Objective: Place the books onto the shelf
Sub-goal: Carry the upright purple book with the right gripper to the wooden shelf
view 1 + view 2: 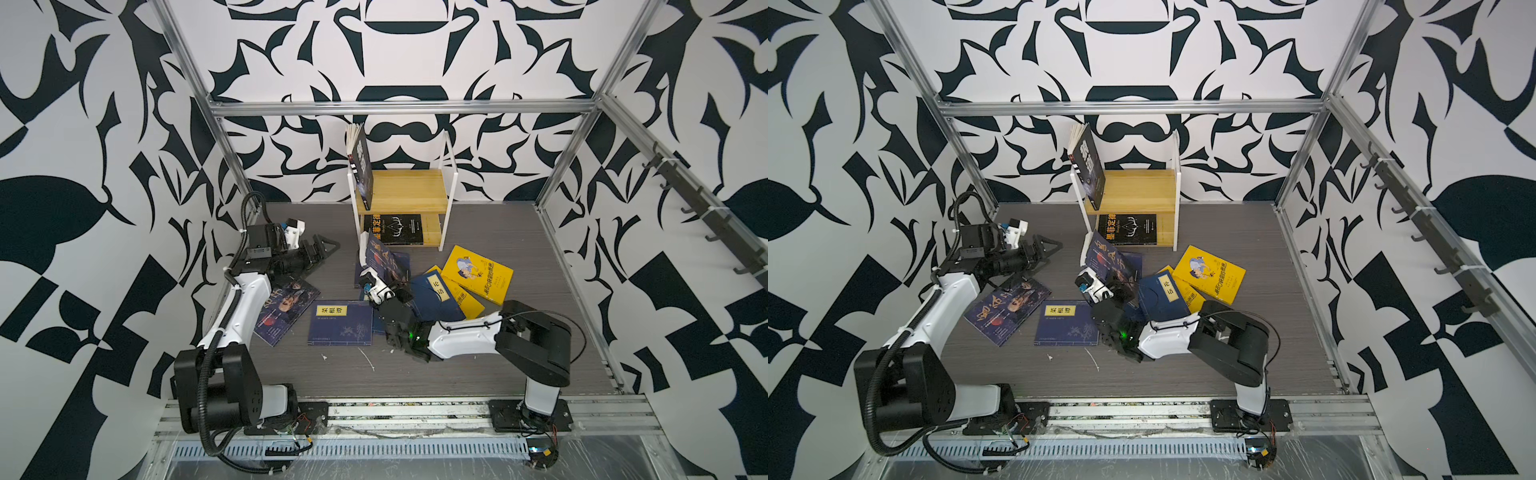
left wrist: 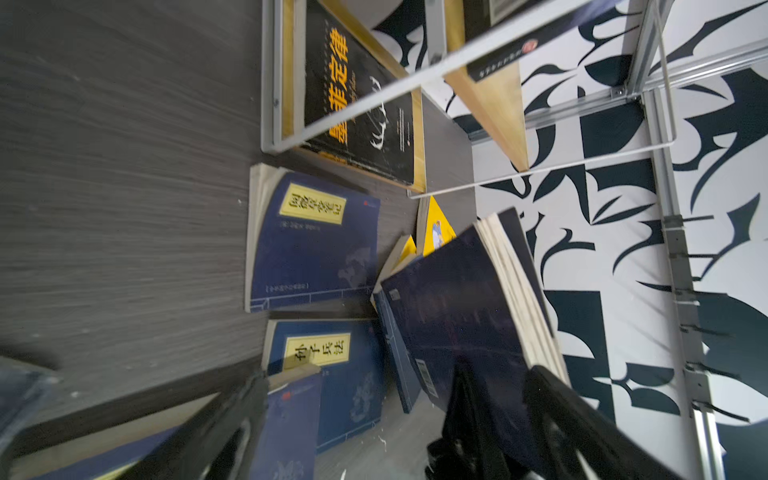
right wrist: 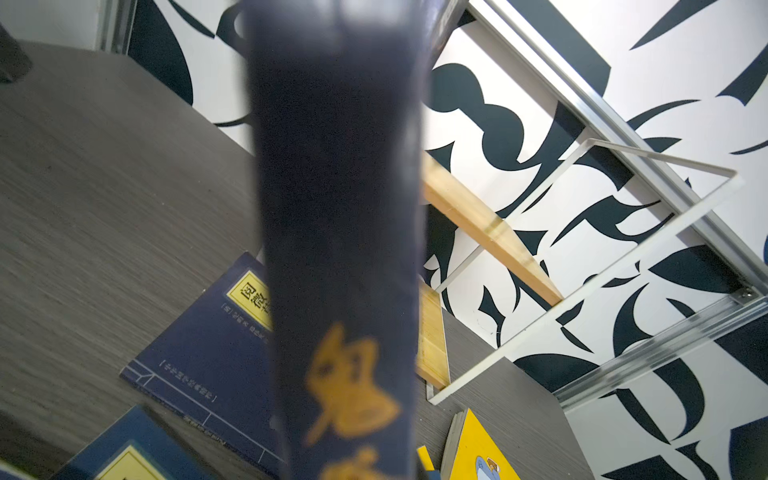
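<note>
Label (image 1: 438, 289) "论语" on navy book (image 1: 424, 305)

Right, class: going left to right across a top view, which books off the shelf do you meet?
portrait book → flat navy book with yellow label → upright dark blue book in the right claw → navy book labelled 论语 → yellow cartoon book
</note>
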Controlling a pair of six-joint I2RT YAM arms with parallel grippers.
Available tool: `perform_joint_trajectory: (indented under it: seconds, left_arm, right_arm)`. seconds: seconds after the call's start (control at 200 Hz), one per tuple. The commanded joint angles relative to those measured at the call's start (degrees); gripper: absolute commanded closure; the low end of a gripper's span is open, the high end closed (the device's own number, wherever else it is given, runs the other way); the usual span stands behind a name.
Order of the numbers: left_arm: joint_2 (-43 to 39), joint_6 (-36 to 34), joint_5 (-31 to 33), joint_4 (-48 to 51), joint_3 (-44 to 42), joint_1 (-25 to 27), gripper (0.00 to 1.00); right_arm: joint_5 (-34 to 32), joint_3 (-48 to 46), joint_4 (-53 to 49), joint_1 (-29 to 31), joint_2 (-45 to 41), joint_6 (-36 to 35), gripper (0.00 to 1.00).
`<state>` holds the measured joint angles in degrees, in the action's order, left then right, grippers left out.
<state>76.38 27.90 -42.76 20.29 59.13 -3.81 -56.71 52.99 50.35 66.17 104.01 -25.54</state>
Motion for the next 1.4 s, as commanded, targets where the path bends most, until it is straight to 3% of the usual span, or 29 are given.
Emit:
perform_joint_trajectory:
  seconds: [0.0,0.09,0.185,0.38,0.59,0.845,1.21,1.395]
  left_arm:
    - [-4.8,-7.8,9.3,6.3,4.3,-0.5,0.0]
    - [-7.1,-12.9,14.6,9.2,6.1,-0.6,0.01]
    - [-8.4,-13.2,18.9,11.0,6.5,-0.9,0.01]
    - [-11.0,-8.1,15.4,6.9,0.6,-7.5,0.0]
    - [-12.8,-9.1,14.7,4.5,-1.8,-11.5,0.01]
    - [-13.5,-13.1,18.6,4.6,-4.1,-11.4,0.01]
    - [-13.5,-33.2,23.5,9.2,0.7,-7.5,0.0]
    - [-12.6,-38.5,23.5,12.4,5.1,-3.8,0.0]
  right_arm:
    - [2.4,-1.3,3.3,-0.4,-7.1,5.8,1.0]
    - [4.8,-3.1,0.5,-1.3,-11.4,10.2,1.0]
    - [8.0,-3.9,-4.2,-3.1,-15.7,16.1,1.0]
    - [11.8,-2.6,-9.0,-6.3,-21.0,21.3,1.0]
    - [15.6,5.7,-14.1,-10.3,-21.4,24.9,1.0]
    - [21.2,20.0,-17.2,-16.0,-15.5,28.5,1.0]
    - [26.5,38.4,-15.3,-22.7,-0.7,28.0,1.0]
    - [26.8,46.6,-11.9,-25.4,6.7,25.6,1.0]
